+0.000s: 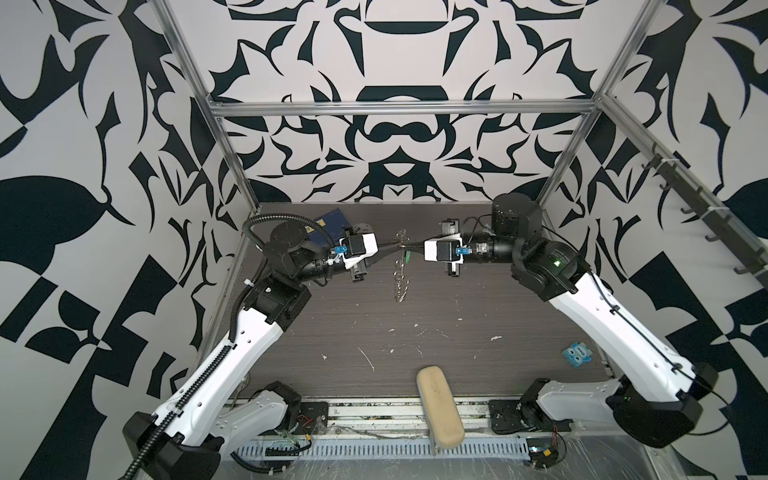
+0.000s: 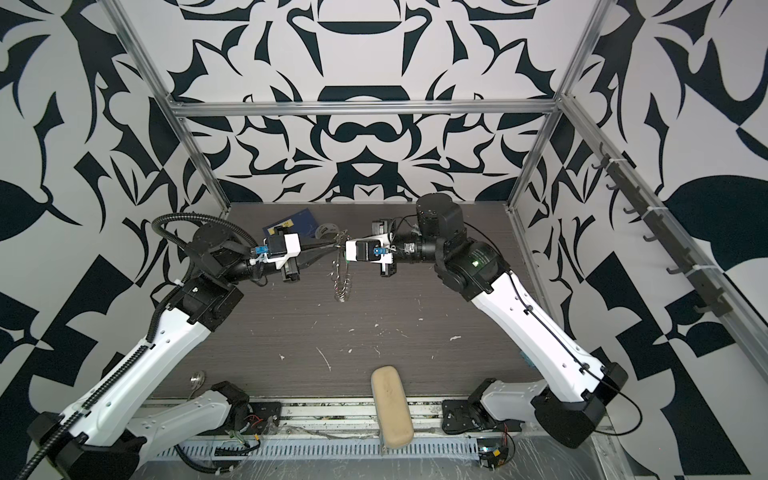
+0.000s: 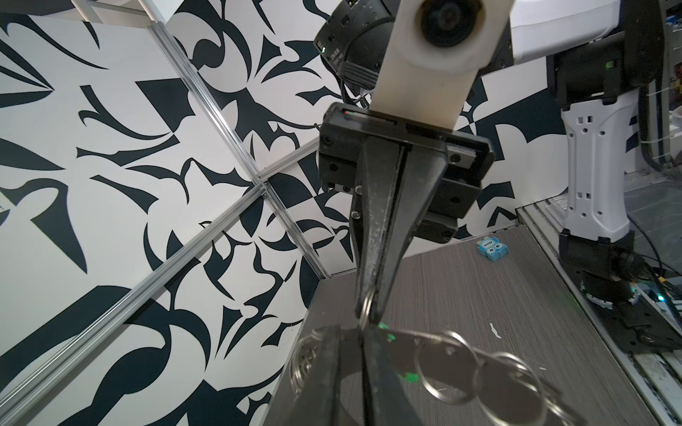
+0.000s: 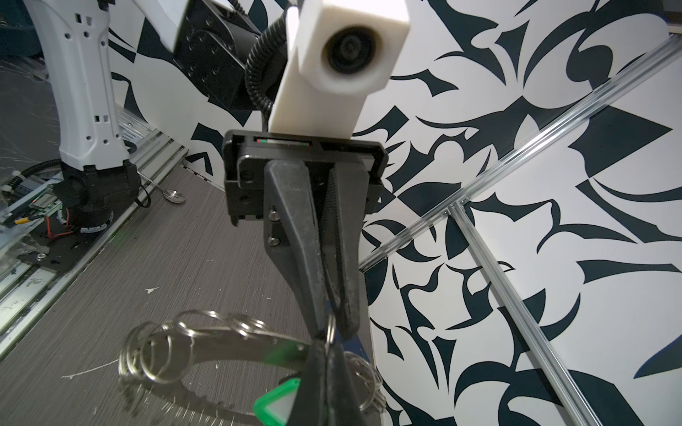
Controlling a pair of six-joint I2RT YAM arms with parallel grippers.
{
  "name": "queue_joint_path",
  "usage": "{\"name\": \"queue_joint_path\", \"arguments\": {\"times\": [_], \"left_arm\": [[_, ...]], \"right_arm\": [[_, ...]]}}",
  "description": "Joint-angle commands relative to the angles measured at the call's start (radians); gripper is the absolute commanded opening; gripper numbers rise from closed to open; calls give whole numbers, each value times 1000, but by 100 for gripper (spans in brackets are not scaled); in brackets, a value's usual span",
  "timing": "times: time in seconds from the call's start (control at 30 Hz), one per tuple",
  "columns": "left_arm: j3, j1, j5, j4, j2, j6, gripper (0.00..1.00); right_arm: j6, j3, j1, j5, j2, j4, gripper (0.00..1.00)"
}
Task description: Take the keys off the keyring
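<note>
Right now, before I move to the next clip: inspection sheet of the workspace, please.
Surface: dark wood-grain tabletop with white specks and scratches.
Job's things: keyring held off the table between the arms; green key beside the grip, not yet off.
Clutter: tan case across the front edge; blue owl-face block by the right arm; blue booklet at the back; spoon by the left base.
Grippers: left pincer and right pincer meet tip to tip, both apparently shut on the same wire loop.
Cables: corrugated black conduit on the left arm; thin black cable on the right arm.
Surroundings: black-and-white patterned walls, aluminium frame, hook rail on the right.
</note>
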Motion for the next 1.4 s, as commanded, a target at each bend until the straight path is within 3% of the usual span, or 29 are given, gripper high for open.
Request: {"name": "queue_joint_path", "arguments": {"times": [0.0, 0.23, 0.33, 0.57, 0.63, 0.7, 0.83, 1.2, 1.27, 1.3, 1.37], "left_arm": [[30, 4, 24, 19, -5, -8, 16], [36, 4, 36, 13, 0, -6, 12], [38, 4, 41, -2, -1, 1, 0], [16, 4, 3, 34, -18, -2, 0], [13, 5, -1, 43, -22, -6, 0], [11, 5, -3, 51, -23, -6, 0], [12, 5, 8, 58, -18, -14, 0], [19, 5, 27, 29, -20, -2, 0], [23, 5, 24, 17, -21, 7, 0], [23, 5, 22, 16, -20, 9, 0], [20, 5, -26, 27, -18, -3, 0]], "right_arm": [[-4, 52, 5, -29, -3, 27, 0], [-13, 67, 5, -32, 7, 1, 0], [-12, 68, 6, -30, 6, 4, 0], [15, 39, 6, 17, -15, 41, 0], [43, -4, 5, 45, -44, 95, 17], [62, -41, 5, 65, -65, 133, 23], [61, -39, 5, 67, -66, 117, 15], [57, 24, 7, 28, -11, 84, 18], [56, 28, 7, 22, -9, 84, 10], [56, 31, 6, 17, -5, 81, 0], [57, 34, 6, 13, -3, 76, 0]]}}
